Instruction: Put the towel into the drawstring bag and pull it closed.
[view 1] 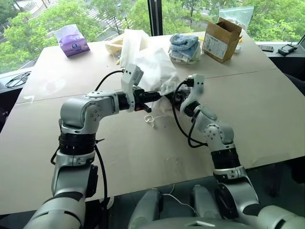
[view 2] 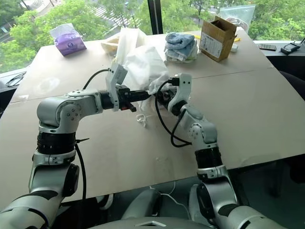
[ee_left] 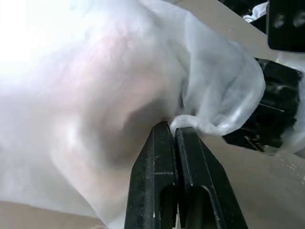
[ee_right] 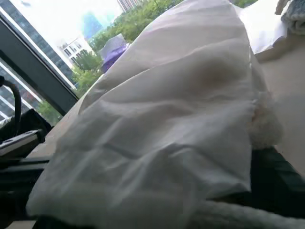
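— Pinching hard, is it? How does the left gripper (ee_left: 175,128) stand?

— Its two flat black fingers (ee_left: 155,167) are pressed together with a thin rolled fold of the drawstring bag (view 1: 153,71) trapped at their tips. The fabric is filmy, slightly see-through white, bunched into soft wrinkles and billowing over the brown table (view 1: 267,124).

— And the right gripper (view 1: 177,98)?

— It sits just beside the left one, against the same gathered edge of the bag. Its fingers are spread, not closed on the cloth; the fabric drapes over them in the right wrist view.

— Where is the towel (ee_right: 264,125)?

— A nubby, cream-white bit of it shows at the bag's edge in the right wrist view, fuzzy against the smooth sack. More woolly cloth lies along the lower rim of that view.

— Anything else around?

— A thin white cord (view 1: 149,119) loops on the table under the grippers. Farther back stand an open cardboard box (view 1: 220,39), a soft blue-and-white pile of cloths (view 1: 185,46) and a purple packet (view 1: 71,40).
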You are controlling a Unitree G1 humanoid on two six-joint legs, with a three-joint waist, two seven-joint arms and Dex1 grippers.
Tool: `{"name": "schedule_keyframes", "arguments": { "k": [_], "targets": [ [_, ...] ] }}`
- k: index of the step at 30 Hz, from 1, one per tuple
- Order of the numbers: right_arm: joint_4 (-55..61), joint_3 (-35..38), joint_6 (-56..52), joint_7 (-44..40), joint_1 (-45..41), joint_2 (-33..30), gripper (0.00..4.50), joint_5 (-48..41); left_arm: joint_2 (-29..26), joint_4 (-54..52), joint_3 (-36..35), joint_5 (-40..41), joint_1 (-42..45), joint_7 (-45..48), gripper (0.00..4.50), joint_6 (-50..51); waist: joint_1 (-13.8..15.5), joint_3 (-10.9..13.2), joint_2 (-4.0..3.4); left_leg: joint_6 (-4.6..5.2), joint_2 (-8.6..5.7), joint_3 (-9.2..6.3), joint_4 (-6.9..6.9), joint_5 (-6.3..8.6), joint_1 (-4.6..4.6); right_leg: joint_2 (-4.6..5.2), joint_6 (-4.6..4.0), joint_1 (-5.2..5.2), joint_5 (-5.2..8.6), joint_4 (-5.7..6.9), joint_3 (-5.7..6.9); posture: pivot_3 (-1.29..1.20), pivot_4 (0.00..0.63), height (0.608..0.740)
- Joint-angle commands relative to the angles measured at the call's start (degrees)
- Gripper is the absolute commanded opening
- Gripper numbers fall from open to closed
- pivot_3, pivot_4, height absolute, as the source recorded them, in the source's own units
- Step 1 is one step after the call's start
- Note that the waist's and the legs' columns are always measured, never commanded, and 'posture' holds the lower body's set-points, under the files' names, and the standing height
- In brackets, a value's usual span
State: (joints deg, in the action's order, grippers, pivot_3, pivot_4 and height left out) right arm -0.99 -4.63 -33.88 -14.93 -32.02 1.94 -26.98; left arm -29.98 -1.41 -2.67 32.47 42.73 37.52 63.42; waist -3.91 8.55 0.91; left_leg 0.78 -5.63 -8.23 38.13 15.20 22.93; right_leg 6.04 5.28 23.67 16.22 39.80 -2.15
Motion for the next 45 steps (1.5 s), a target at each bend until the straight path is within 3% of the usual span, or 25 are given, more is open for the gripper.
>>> {"name": "schedule_keyframes", "arguments": {
  "k": [1, 5, 8, 15, 21, 25, 28, 29, 39, 44, 45],
  "targets": [
    [8.20, -5.75, -3.23, -6.36, 2.47, -4.99, 3.38, 0.90, 0.52, 0.47, -1.13, -0.67, 2.87, -0.56, 0.00, -3.25, 0.05, 0.00, 0.00, 0.00, 0.00, 0.00, 0.00, 0.00, 0.00, 0.00, 0.00, -0.01, 0.00, 0.00, 0.00, 0.00, 0.150, 0.740],
    [13.04, -7.48, -2.15, -13.16, 5.98, -12.86, 3.38, 1.51, 1.20, 2.85, -1.01, -1.60, 4.18, -0.86, 0.00, -4.66, 0.08, 0.01, -0.01, 0.00, 0.00, 0.01, 0.00, 0.00, 0.01, -0.01, 0.00, 0.00, 0.00, 0.00, 0.00, 0.00, 0.150, 0.740],
    [14.12, -7.83, -2.57, -13.66, 6.68, -15.78, 3.38, 3.17, 1.39, 3.38, -0.33, -1.88, 4.52, -0.45, 0.00, -5.10, 0.03, 0.00, 0.00, 0.00, 0.00, 0.03, 0.01, 0.00, 0.00, -0.01, 0.00, -0.02, 0.00, 0.00, -0.01, 0.00, 0.150, 0.740],
    [9.63, -8.79, -0.81, -10.05, 3.93, -11.79, 3.38, 8.03, 1.73, 3.04, 0.46, -1.66, 4.62, 0.28, 0.00, -4.87, 0.02, 0.01, 0.01, 0.00, 0.03, 0.04, 0.01, 0.00, 0.00, -0.01, 0.00, 0.00, 0.00, 0.02, -0.04, 0.00, 0.150, 0.740],
    [-1.86, -11.96, 7.89, -6.75, 0.78, -8.59, 3.38, 17.16, 1.51, 1.71, 0.69, -0.93, 4.91, 0.77, 0.00, -3.35, 0.24, 0.00, 0.01, 0.00, 0.00, 0.04, 0.04, 0.00, 0.00, 0.00, 0.00, -0.01, 0.00, 0.02, -0.03, 0.00, 0.150, 0.740],
    [-5.82, -12.01, 12.27, -5.06, -0.01, -7.50, 1.87, 21.04, 1.27, 1.27, 0.32, -0.48, 5.44, 0.80, 0.00, -2.14, 0.06, 0.00, 0.01, 0.00, 0.01, 0.02, 0.01, 0.00, 0.00, -0.01, 0.00, 0.00, 0.00, 0.02, -0.02, 0.00, 0.150, 0.740],
    [-7.80, -9.78, 15.00, -3.37, -1.15, -5.53, 0.35, 21.29, 0.96, 0.51, 0.47, -0.10, 5.04, 1.08, 0.00, -1.37, -0.10, 0.00, 0.01, 0.00, 0.01, 0.03, 0.02, 0.00, 0.00, -0.01, 0.00, 0.00, 0.00, 0.02, -0.04, 0.00, 0.150, 0.740],
    [-8.26, -9.00, 15.67, -2.85, -1.56, -4.91, 0.11, 21.19, 0.91, 0.27, 0.55, 0.00, 4.85, 1.16, 0.00, -1.23, -0.11, 0.00, 0.01, -0.01, 0.02, 0.03, 0.02, 0.00, -0.01, -0.02, 0.00, 0.00, 0.00, 0.02, -0.04, 0.00, 0.150, 0.740],
    [-21.43, 3.41, 23.23, 2.82, -12.64, 4.70, 0.11, 15.51, 1.43, -0.79, 1.62, 1.02, 4.75, 2.89, 0.00, -0.03, -0.14, 0.01, 0.00, -0.01, 0.02, 0.02, 0.02, -0.01, -0.01, -0.03, 0.00, 0.00, 0.00, 0.02, -0.03, 0.00, 0.150, 0.740],
    [-28.89, 4.70, 24.32, 1.92, -14.84, 5.18, 0.11, 16.02, 1.30, 0.60, 1.12, 0.56, 5.45, 2.81, 0.00, -1.20, -0.25, 0.01, -0.01, -0.01, 0.02, 0.02, 0.01, -0.01, -0.02, -0.03, 0.00, 0.00, 0.00, 0.02, -0.03, 0.00, 0.150, 0.740],
    [-27.87, 3.27, 22.60, -1.21, -13.81, 4.36, 0.55, 15.88, 1.29, 0.93, 1.00, 0.25, 5.44, 2.56, 0.00, -1.70, -0.26, 0.02, -0.02, -0.01, 0.02, 0.02, 0.00, -0.01, -0.02, -0.03, 0.00, 0.00, 0.00, 0.02, -0.03, 0.00, 0.150, 0.740]
  ]
}}
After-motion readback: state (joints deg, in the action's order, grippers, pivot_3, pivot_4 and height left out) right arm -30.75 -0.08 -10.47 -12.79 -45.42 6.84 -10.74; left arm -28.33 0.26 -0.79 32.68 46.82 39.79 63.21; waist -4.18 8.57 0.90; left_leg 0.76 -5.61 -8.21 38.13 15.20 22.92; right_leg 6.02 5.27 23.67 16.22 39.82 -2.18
